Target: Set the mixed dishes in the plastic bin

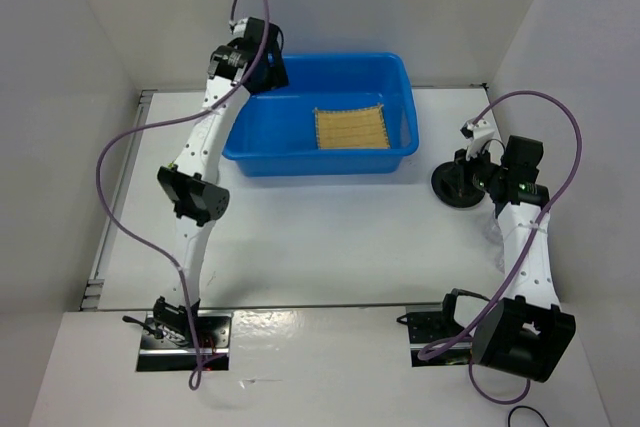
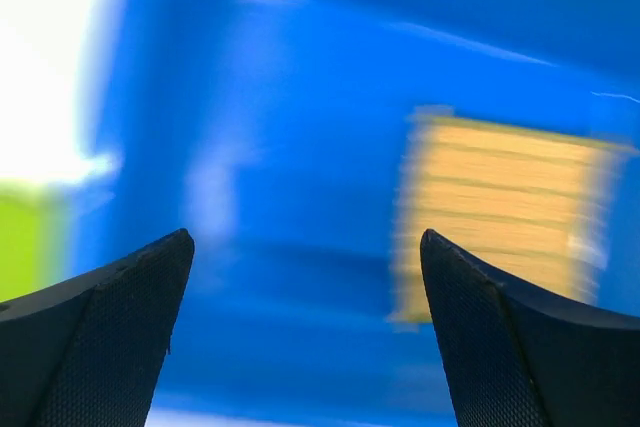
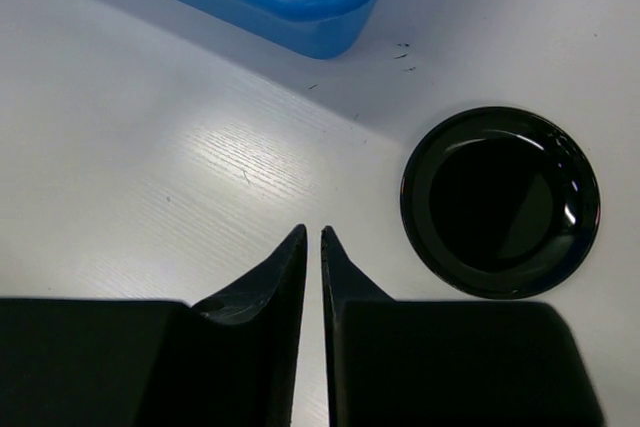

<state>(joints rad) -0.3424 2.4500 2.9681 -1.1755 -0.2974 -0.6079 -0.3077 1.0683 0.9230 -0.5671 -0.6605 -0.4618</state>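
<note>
Firstly, blue bin (image 1: 330, 155): far centre of the table (image 1: 320, 237).
Woven mat (image 1: 351, 128): flat inside the bin, right side; we find it blurred in the left wrist view.
Black dish (image 3: 500, 202): on the table, right of the bin; partly hidden from above.
Left gripper (image 2: 305, 237): over the bin's far-left corner, fingers wide, empty.
Right gripper (image 3: 311, 232): near the dish, fingers nearly together, empty.

Fig.: blue plastic bin (image 1: 320, 159), rect. w/ rounded corners, upright at far centre of worktop (image 1: 320, 237). Inside, we see tan woven mat (image 1: 351, 128) flat on the floor, right half. Glossy black round dish (image 3: 500, 202) sits upright on worktop, near bin's right end, not touching.
</note>
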